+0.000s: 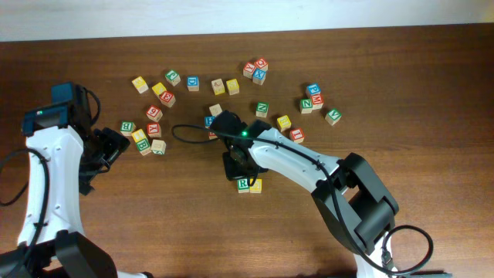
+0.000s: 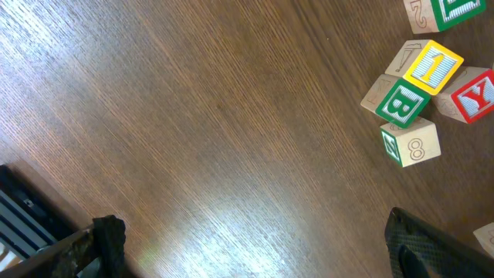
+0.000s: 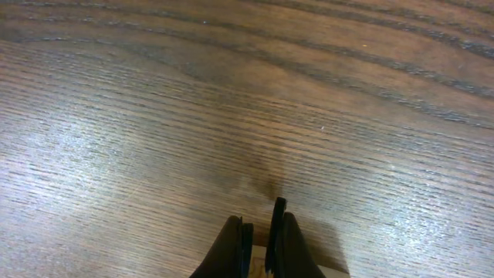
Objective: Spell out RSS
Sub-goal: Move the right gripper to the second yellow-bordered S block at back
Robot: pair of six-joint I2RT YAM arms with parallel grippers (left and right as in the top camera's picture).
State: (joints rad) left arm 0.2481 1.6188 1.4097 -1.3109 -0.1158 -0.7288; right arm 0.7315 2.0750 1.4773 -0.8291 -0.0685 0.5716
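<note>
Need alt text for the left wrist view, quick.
The open left end effector hovers over the wood table, fingertips at the bottom corners. Upper right sits a cluster of cubes: yellow 1, green B, red Y, and an 8.

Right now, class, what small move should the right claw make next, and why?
Probably raise the shut right claw clear of the green R cube and yellow cube beside it: only two letters stand there and the claw looks empty, so a third cube must be fetched.

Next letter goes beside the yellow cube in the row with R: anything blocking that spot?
Nothing visible. The table past the yellow cube, on the side away from the R cube, is bare; the shut right pincer sits behind the row.
</note>
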